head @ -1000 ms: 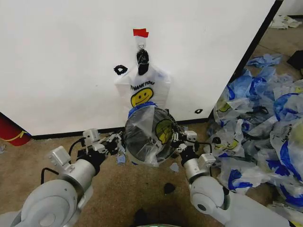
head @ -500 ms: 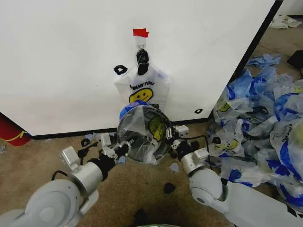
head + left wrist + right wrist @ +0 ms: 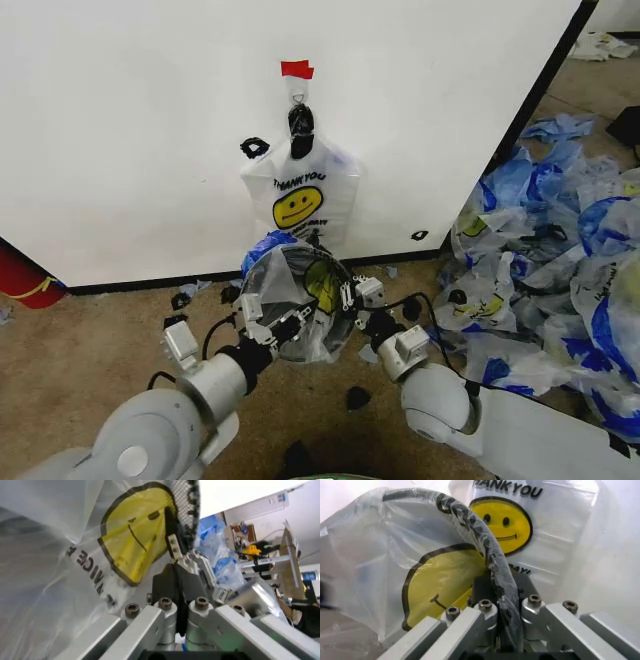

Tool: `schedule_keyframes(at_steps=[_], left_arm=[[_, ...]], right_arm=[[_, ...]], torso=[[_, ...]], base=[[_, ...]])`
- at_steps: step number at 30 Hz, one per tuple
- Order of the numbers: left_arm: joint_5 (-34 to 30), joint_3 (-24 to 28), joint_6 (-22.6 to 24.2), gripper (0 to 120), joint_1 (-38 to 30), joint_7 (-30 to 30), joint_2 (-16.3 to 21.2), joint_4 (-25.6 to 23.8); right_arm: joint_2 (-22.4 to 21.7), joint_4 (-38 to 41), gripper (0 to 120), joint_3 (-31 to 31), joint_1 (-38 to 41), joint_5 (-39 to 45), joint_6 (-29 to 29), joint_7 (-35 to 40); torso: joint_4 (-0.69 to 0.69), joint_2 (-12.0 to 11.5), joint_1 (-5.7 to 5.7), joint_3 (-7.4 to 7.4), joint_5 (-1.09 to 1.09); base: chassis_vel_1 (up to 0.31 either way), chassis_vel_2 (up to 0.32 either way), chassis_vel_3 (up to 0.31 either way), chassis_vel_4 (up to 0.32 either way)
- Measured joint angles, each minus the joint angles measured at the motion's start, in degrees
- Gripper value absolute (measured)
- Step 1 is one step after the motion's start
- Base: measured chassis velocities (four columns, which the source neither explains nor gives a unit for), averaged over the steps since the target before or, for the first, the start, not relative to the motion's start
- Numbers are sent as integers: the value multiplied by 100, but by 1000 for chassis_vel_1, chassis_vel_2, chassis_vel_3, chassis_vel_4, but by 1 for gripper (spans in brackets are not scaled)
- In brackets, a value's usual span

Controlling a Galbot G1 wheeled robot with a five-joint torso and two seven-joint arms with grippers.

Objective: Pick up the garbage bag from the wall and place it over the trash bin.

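A white "THANK YOU" garbage bag [image 3: 298,200] with a yellow smiley hangs from a hook under red tape [image 3: 296,69] on the white wall [image 3: 130,120]. Below it I hold the round black mesh trash bin [image 3: 296,292] off the floor, tilted, with another translucent smiley bag [image 3: 322,285] draped in and over it. My left gripper [image 3: 272,322] is shut over the bin's mouth. On the bin's right rim, my right gripper [image 3: 352,297] is shut too. The mesh rim [image 3: 487,551] and smiley plastic [image 3: 440,581] pass between the right fingers [image 3: 481,588]. Plastic [image 3: 132,540] lies against the left fingers [image 3: 165,587].
A large heap of blue-and-white plastic bags [image 3: 560,270] covers the floor on the right. A red object [image 3: 25,280] sits at the wall's base on the left. Small black scraps [image 3: 357,398] lie on the brown floor. Black base trim [image 3: 150,283] runs along the wall.
My right arm has carried the bin down and to the left, away from the hanging bag, whose smiley face is now uncovered. The bin has tilted further.
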Motion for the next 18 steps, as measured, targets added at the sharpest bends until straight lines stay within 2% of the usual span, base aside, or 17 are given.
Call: schedule_keyframes(at_steps=[5, 10, 18], left_arm=[[-64, 307, -43, 0, -303, -150, -213, 290], [-147, 806, -116, 0, -690, -402, -528, 851], [-102, 1323, -191, 0, -1121, -533, -839, 1429]], right_arm=[[-80, 45, 0, -14, -22, 4, -1, -15], [-149, 94, 0, 83, -146, 10, 2, -51], [-177, 113, 0, 228, -320, -40, 49, -98]], torso=[[0, 0, 0, 0, 1], [0, 0, 0, 0, 0], [0, 0, 0, 0, 1]], base=[[0, 0, 0, 0], [0, 0, 0, 0], [0, 0, 0, 0]])
